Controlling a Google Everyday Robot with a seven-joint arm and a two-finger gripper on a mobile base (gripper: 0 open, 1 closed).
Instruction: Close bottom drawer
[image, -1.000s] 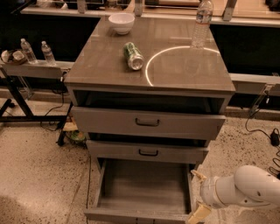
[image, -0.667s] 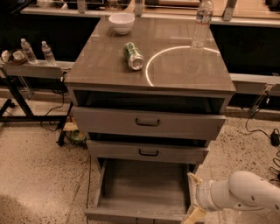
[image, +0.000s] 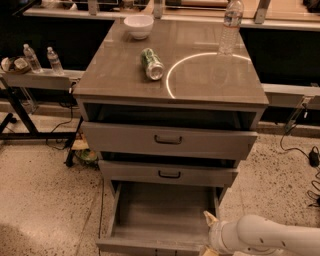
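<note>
The bottom drawer (image: 160, 215) of the grey wood-grain cabinet is pulled far out. Its plain grey box is empty and its front runs along the lower frame edge. My gripper (image: 209, 231) is at the end of the white arm, at the drawer's front right corner, close to its right wall. One pale fingertip (image: 209, 217) points up over the drawer's right side. The drawer's handle is out of view.
The top drawer (image: 169, 140) and the middle drawer (image: 169, 174) are each pulled out a little. On the cabinet top lie a green can (image: 151, 63), a white bowl (image: 138, 26) and a water bottle (image: 231, 25). A side shelf with bottles (image: 41, 60) stands left.
My arm and gripper have moved left, from beside the drawer to its front right corner. The drawer has not visibly moved.
</note>
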